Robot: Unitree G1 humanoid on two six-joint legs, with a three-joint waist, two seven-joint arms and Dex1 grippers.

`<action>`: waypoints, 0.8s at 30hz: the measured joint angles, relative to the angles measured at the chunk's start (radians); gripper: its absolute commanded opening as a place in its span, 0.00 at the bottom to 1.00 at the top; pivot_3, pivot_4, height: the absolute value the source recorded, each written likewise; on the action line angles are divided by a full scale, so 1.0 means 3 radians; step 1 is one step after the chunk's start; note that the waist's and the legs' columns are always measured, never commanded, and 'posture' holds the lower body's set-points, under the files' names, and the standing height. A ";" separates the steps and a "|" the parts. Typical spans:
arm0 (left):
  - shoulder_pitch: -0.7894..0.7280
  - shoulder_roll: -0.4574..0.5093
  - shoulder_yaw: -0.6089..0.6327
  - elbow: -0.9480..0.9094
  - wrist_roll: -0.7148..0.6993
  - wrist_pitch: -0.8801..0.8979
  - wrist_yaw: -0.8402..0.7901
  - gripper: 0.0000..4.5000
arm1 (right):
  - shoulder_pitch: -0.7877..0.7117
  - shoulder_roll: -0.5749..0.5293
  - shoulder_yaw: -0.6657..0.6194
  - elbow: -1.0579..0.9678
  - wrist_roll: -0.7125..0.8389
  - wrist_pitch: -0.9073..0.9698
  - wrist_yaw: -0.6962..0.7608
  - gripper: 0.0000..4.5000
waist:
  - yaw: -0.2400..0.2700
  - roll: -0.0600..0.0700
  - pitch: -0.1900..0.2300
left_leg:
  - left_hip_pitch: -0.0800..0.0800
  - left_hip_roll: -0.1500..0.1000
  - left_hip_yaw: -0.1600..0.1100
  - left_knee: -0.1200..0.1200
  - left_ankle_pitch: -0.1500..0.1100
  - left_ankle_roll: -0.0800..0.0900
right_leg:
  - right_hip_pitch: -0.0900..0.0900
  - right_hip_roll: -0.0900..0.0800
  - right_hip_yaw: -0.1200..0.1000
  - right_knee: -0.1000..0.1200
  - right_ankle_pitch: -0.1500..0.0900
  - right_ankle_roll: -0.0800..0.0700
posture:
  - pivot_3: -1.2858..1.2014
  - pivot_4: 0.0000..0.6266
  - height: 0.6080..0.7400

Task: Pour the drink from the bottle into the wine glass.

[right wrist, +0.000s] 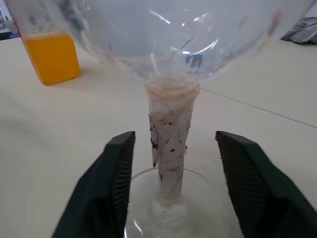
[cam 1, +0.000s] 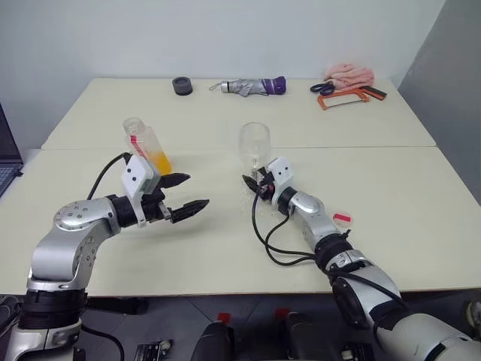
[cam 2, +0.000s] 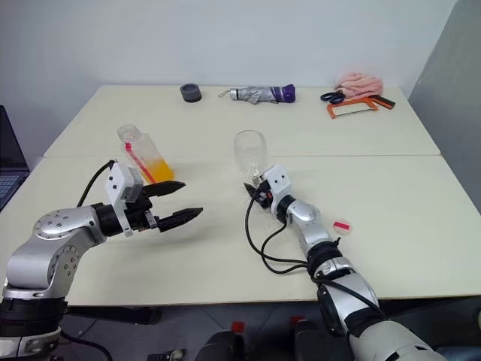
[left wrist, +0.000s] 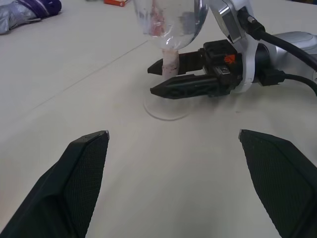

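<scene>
The wine glass [cam 1: 255, 144] was seen standing upright near the middle of the table [cam 1: 391, 195], just on the near side of the seam between the two tabletops. Its bowl was clear and empty, and its stem [right wrist: 170, 148] was wrapped in a pale, speckled sleeve above a round foot. The right gripper [right wrist: 171, 186] was held low and level, reaching in from the near right corner, its two black fingers [right wrist: 116, 178] set either side of the stem with a gap left on each side; nothing was gripped. A black cable was looped from its wrist down onto the tabletop.

The bottle [cam 1: 148, 147] was found to the left of the glass and well apart from it, standing upright, with no cap visible and the drink [right wrist: 51, 57], orange-yellow, filling only its lower part. A red strip was seen running down its side. The left gripper [cam 1: 186, 195] was held just nearer than the bottle, raised off the table and pointed toward the glass, its fingers spread wide and empty.

Along the far edge, a dark round object [cam 1: 182, 85], a folded umbrella [cam 1: 252, 86], scissors [cam 1: 323, 88], an orange-framed saw [cam 1: 346, 98] and a pink cloth [cam 1: 349, 74] were laid out. A small red-and-white item [cam 1: 342, 218] was lying beside the right forearm.
</scene>
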 measured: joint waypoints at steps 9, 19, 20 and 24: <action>-0.0072 -0.0012 0.0000 -0.0056 -0.0058 0.0001 0.0054 1.00 | 0.0356 -0.0063 0.0028 -0.0454 0.0000 0.0070 0.0165 0.99 | -0.0002 0.0000 0.0000 | 0.0000 0.0001 0.0000 0.0000 0.0000 0.0000 | 0.0000 0.0000 0.0000 0.0000 0.0000 0.0000 | 0.52 0.24 1.00; 0.0041 -0.0035 0.0082 -0.0245 -0.0163 0.0037 0.0217 1.00 | 0.1183 -0.0534 0.0221 -0.2109 0.0041 0.0804 0.0543 0.99 | 0.0020 0.0000 0.0000 | -0.0001 0.0003 -0.0001 0.0000 -0.0001 0.0001 | 0.0000 0.0000 0.0000 -0.0001 0.0000 0.0000 | 0.52 0.24 1.00; 0.0062 -0.0048 0.0102 -0.0264 -0.0190 0.0052 0.0232 1.00 | 0.1242 -0.0576 0.0226 -0.2270 0.0050 0.0873 0.0569 0.99 | 0.0022 0.0000 0.0000 | 0.0000 0.0004 0.0000 0.0000 -0.0001 0.0001 | 0.0000 0.0001 0.0000 -0.0001 0.0000 0.0000 | 0.52 0.24 1.00; 0.0221 -0.0088 0.0139 -0.0336 -0.0227 0.0073 0.0327 1.00 | 0.1492 -0.0795 0.0246 -0.2833 0.0119 0.1132 0.0674 0.99 | 0.0037 0.0000 0.0000 | -0.0001 0.0004 0.0000 0.0000 -0.0001 0.0001 | 0.0001 0.0000 0.0001 -0.0002 0.0000 0.0001 | 0.52 0.24 1.00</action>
